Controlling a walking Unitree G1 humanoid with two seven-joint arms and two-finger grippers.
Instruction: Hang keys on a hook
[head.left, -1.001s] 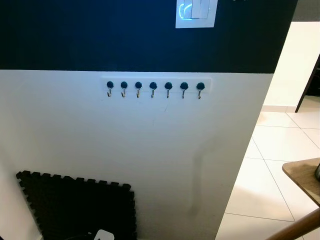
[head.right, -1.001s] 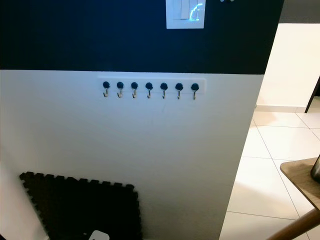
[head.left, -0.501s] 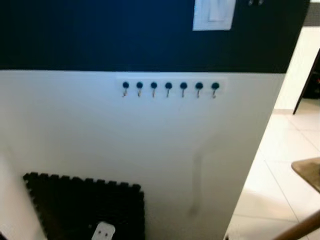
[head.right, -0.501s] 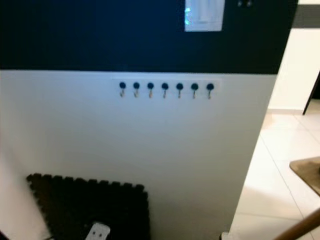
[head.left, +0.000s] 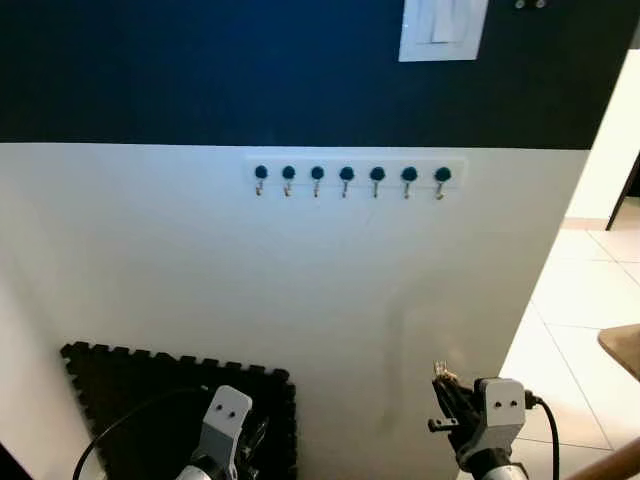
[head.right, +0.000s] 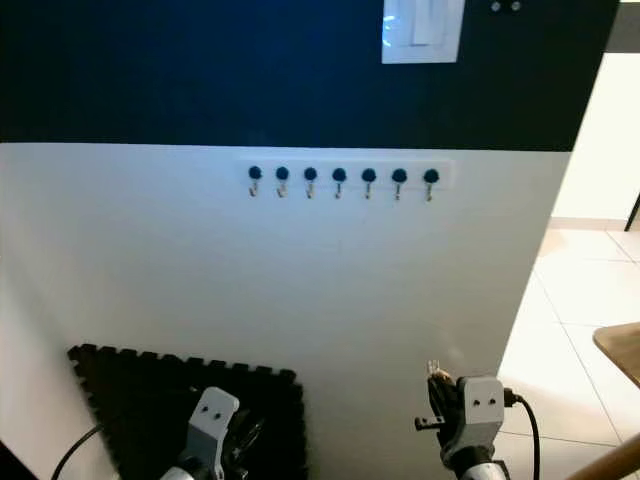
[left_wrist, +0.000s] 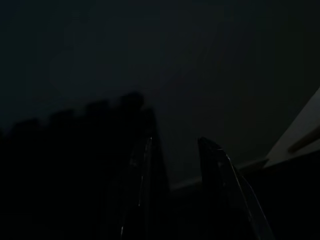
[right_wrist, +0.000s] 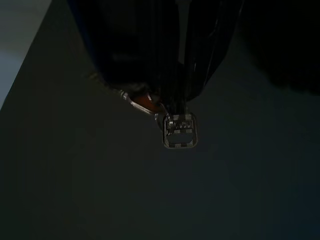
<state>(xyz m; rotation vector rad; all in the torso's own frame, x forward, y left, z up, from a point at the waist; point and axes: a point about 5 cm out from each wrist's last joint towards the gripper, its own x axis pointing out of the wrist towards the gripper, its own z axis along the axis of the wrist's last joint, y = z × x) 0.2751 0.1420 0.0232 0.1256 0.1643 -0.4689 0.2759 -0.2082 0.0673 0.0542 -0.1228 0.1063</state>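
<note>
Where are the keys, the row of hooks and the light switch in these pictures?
keys (right_wrist: 180, 131), right wrist view, on the square metal buckle below the fingers.
row of hooks (head.left: 346, 175), left eye view, on the middle hook's dark knob.
light switch (head.left: 443, 28), left eye view, on its white plate.

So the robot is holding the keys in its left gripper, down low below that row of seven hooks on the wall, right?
Not the left. The keys are pinched in the right gripper, as the right wrist view shows. The rest holds: it sits low, well below the row of seven hooks on the wall.
</note>
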